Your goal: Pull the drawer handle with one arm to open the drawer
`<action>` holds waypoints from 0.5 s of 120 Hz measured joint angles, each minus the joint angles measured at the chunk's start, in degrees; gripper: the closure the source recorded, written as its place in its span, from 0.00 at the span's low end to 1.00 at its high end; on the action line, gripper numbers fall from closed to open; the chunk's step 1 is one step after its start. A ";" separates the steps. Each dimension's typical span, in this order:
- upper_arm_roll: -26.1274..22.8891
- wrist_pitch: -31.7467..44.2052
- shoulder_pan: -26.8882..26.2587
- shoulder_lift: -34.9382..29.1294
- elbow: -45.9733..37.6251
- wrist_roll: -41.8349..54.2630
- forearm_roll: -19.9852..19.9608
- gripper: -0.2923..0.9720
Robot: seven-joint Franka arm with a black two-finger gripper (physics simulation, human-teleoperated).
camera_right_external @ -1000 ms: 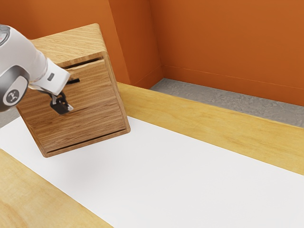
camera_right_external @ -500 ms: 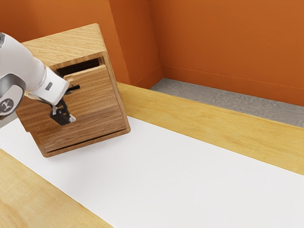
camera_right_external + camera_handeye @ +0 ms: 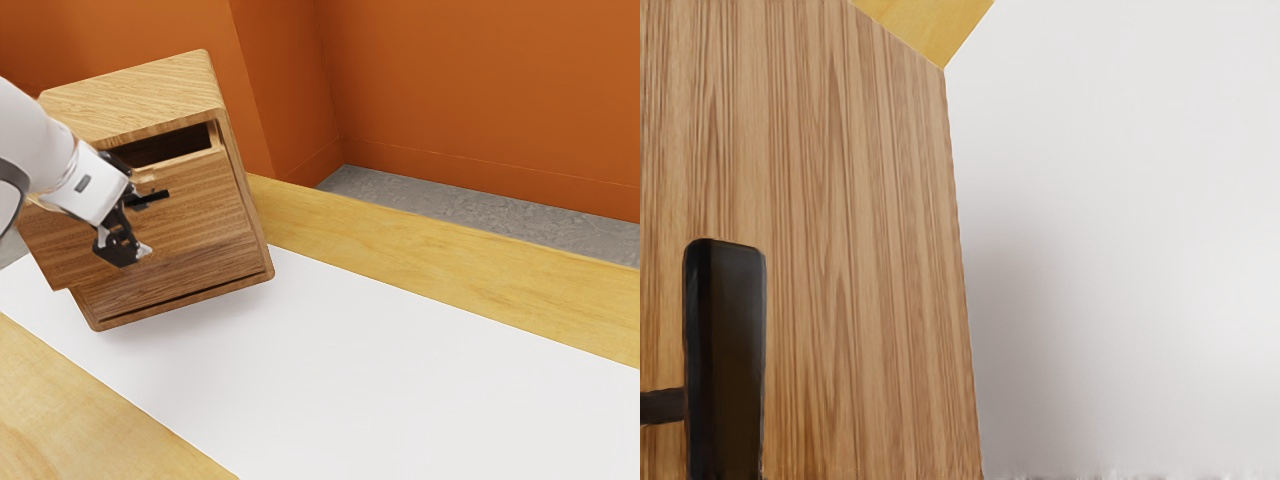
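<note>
A wooden cabinet [image 3: 150, 85] stands tilted at the exterior view's left, on the white tabletop [image 3: 350, 370]. Its top drawer [image 3: 195, 215] is pulled partly out, leaving a dark gap behind its upper edge. A black handle [image 3: 152, 196] juts from the drawer front. My gripper [image 3: 120, 248] is at the drawer front, just below and left of the handle's visible end, open around the handle. In the wrist view the black handle [image 3: 725, 360] lies against the wood-grain drawer front [image 3: 850, 250], close under my hand.
A lower drawer front [image 3: 180, 285] sits flush in the cabinet. Wooden borders [image 3: 450, 270] flank the white surface on both long sides. Orange walls [image 3: 480, 70] and a grey floor strip [image 3: 480, 210] lie behind. White tabletop [image 3: 1120, 250] stretches beside the cabinet.
My arm has drawn back toward the exterior view's left and slightly down, and the top drawer has slid out with it. The dark gap behind the drawer front has widened.
</note>
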 joint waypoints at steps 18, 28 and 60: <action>-0.83 -1.33 0.20 -1.88 0.08 -0.03 0.42 0.40; -1.14 -2.21 0.18 -2.61 -0.38 -0.03 0.38 0.35; -2.10 -3.93 0.18 -5.24 -2.33 -0.04 0.33 0.27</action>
